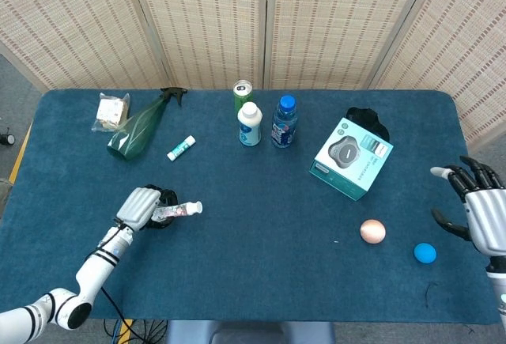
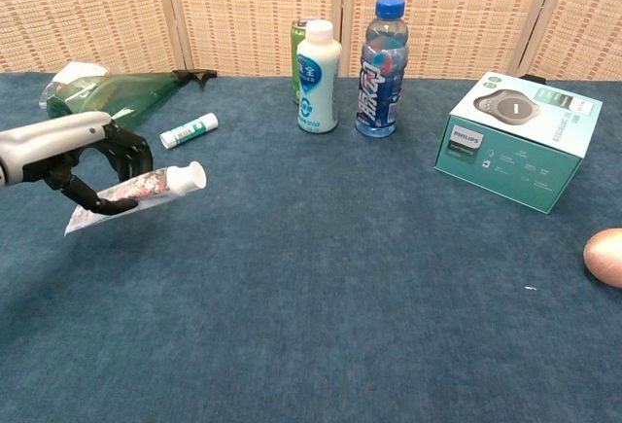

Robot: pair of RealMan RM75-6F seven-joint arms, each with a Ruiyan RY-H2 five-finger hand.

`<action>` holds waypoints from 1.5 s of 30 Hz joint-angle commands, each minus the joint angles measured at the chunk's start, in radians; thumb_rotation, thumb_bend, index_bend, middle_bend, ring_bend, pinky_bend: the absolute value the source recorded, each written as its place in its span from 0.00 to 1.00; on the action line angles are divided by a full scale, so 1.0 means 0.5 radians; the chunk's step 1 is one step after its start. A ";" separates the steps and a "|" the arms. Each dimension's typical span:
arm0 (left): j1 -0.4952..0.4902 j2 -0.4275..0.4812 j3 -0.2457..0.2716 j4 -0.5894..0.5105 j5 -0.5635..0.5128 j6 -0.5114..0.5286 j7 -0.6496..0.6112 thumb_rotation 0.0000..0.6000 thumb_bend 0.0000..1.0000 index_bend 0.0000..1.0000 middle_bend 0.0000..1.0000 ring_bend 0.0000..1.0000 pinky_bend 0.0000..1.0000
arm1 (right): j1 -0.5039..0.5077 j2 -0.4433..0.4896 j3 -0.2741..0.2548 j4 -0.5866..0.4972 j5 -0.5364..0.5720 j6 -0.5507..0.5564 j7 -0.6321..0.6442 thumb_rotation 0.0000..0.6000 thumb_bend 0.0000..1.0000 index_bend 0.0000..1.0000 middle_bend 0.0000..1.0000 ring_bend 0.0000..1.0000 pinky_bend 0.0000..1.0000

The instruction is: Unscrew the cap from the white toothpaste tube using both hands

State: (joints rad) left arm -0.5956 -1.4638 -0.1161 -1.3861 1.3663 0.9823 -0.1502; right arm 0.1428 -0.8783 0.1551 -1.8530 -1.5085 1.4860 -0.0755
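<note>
Your left hand (image 2: 73, 156) grips the white toothpaste tube (image 2: 131, 190) clear of the table, cap (image 2: 193, 174) tilted up; your right hand (image 1: 474, 206), beyond the blue ball (image 1: 424, 253), is empty with fingers spread

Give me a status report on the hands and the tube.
Left hand holds tube off the table, cap on. Right hand open, far right. Blue ball between them.
</note>
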 commanded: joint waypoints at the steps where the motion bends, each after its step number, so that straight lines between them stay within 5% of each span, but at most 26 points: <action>1: -0.015 0.148 -0.045 -0.161 0.073 -0.008 -0.279 1.00 0.39 0.59 0.62 0.43 0.29 | 0.090 0.010 0.016 -0.036 -0.128 -0.059 0.061 1.00 0.15 0.31 0.34 0.13 0.20; 9: -0.122 0.333 -0.075 -0.356 0.175 -0.142 -0.673 1.00 0.40 0.59 0.62 0.44 0.29 | 0.365 -0.053 0.040 -0.053 -0.376 -0.300 0.129 1.00 0.16 0.31 0.35 0.13 0.20; 24: -0.349 0.399 -0.046 -0.390 0.393 -0.292 -1.205 1.00 0.40 0.60 0.63 0.44 0.29 | 0.822 -0.330 0.085 0.028 -0.666 -0.607 0.038 1.00 0.12 0.36 0.36 0.13 0.20; 45: -0.640 0.405 0.072 -0.314 0.579 -0.363 -1.742 1.00 0.40 0.60 0.63 0.44 0.29 | 1.174 -0.719 0.094 0.243 -0.705 -0.767 -0.189 1.00 0.15 0.37 0.36 0.13 0.20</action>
State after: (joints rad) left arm -0.9074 -1.2597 -0.0848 -1.5495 1.6534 0.8027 -1.0120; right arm 0.7221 -1.2297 0.2031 -1.7391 -1.8600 1.1056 -0.1645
